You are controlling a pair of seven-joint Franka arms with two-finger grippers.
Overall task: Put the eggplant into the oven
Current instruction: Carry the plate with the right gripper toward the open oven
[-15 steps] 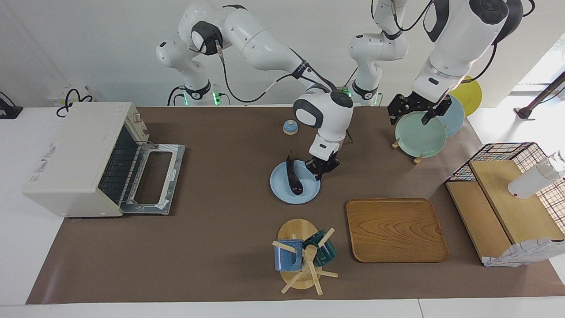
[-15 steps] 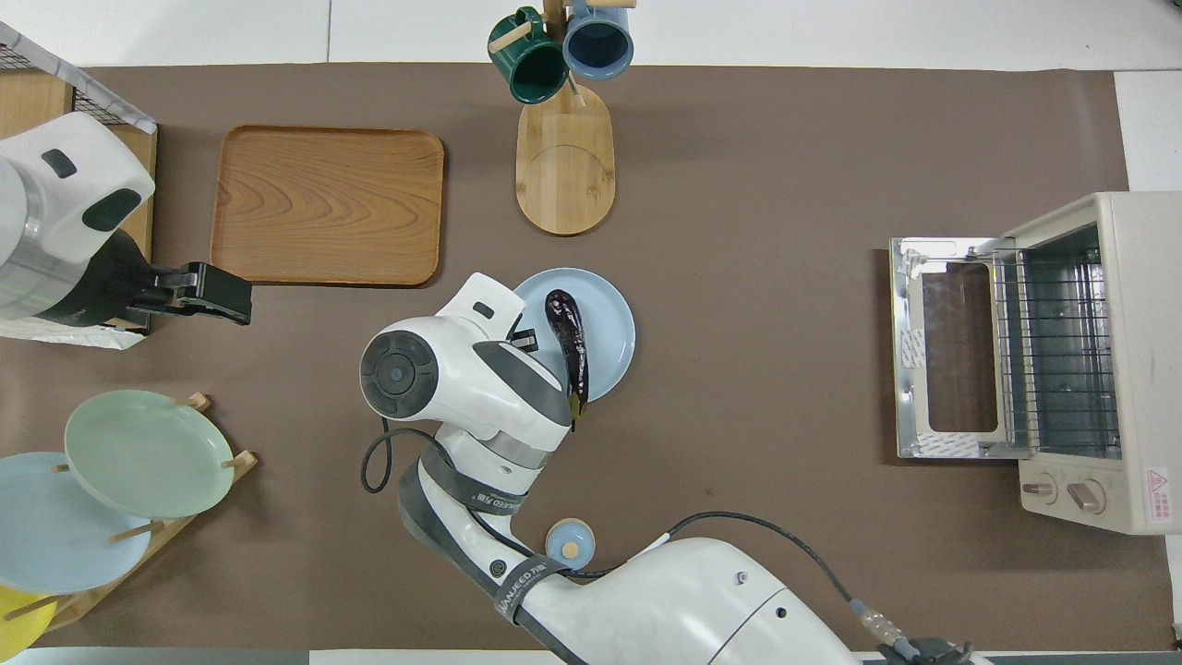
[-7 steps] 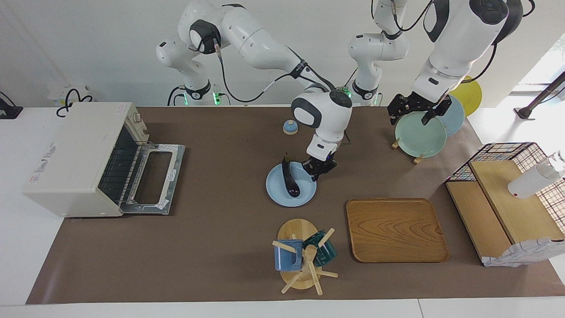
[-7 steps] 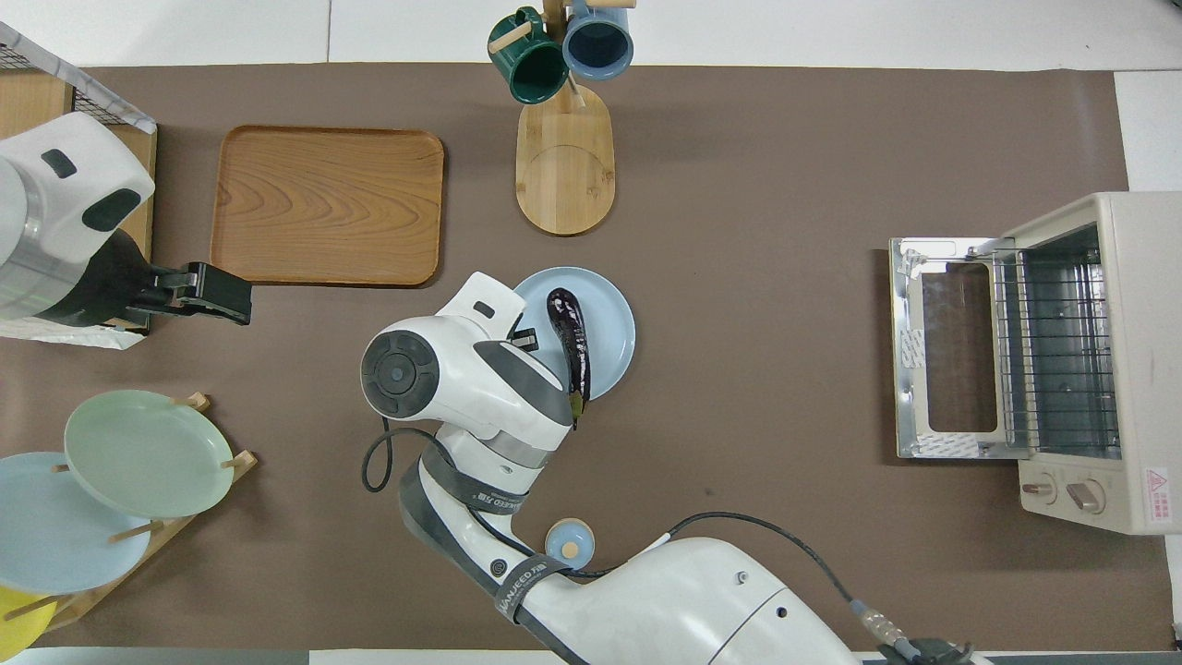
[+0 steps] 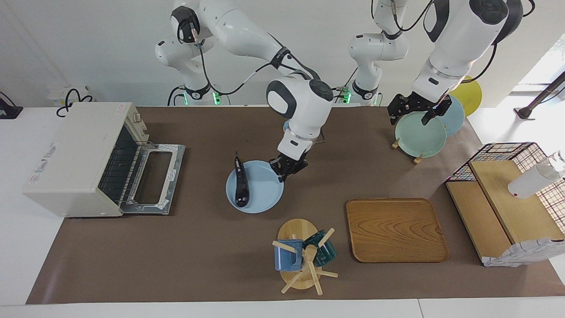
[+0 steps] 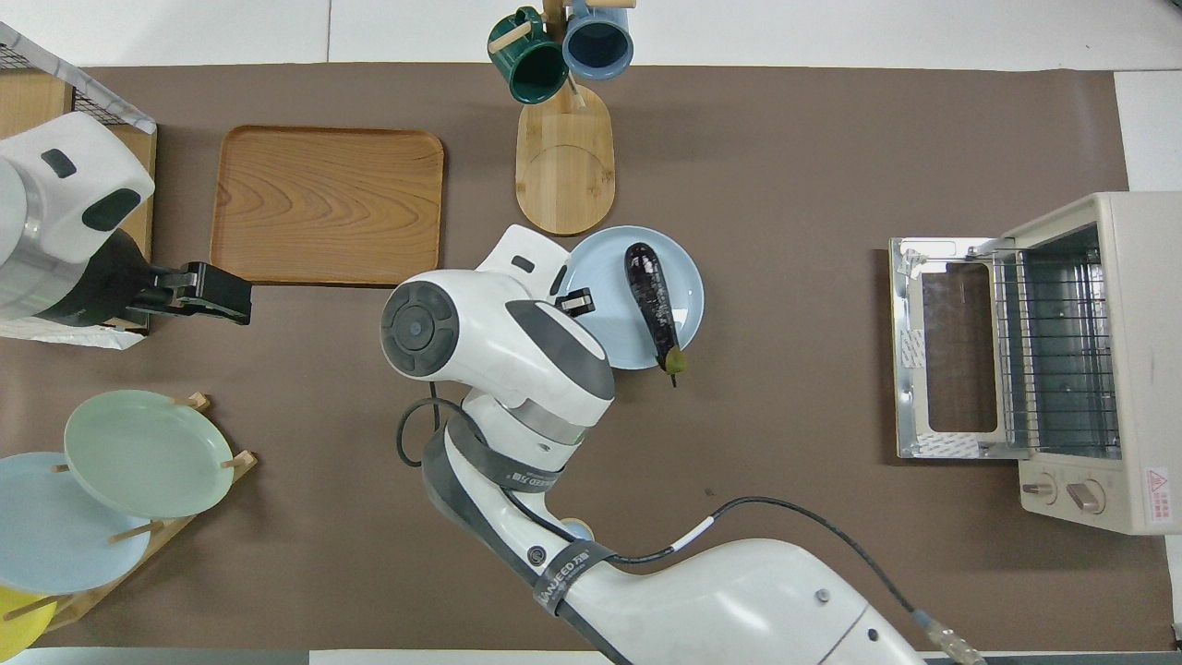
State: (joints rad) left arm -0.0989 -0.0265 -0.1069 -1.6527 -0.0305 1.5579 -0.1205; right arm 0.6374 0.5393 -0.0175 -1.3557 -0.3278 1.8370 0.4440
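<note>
The dark purple eggplant (image 5: 240, 187) (image 6: 651, 300) lies on a light blue plate (image 5: 265, 192) (image 6: 605, 328). My right gripper (image 5: 287, 170) (image 6: 577, 300) is shut on the rim of that plate, on the edge toward the left arm's end. It holds the plate raised over the middle of the table. The cream-white oven (image 5: 75, 154) (image 6: 1099, 351) stands at the right arm's end. Its door (image 5: 154, 176) is folded down flat and the wire rack inside shows. My left gripper (image 5: 417, 112) (image 6: 199, 291) waits open over the table between the plate rack and the wooden tray.
A mug tree (image 5: 302, 256) with a blue and a green mug stands farther from the robots than the plate, with a wooden tray (image 5: 395, 229) beside it. A rack of plates (image 5: 419, 132) and a wooden shelf with a wire basket (image 5: 507, 198) fill the left arm's end.
My right gripper has lifted the plate with the eggplant on it and carried it toward the oven's end of the table. The left arm has not moved.
</note>
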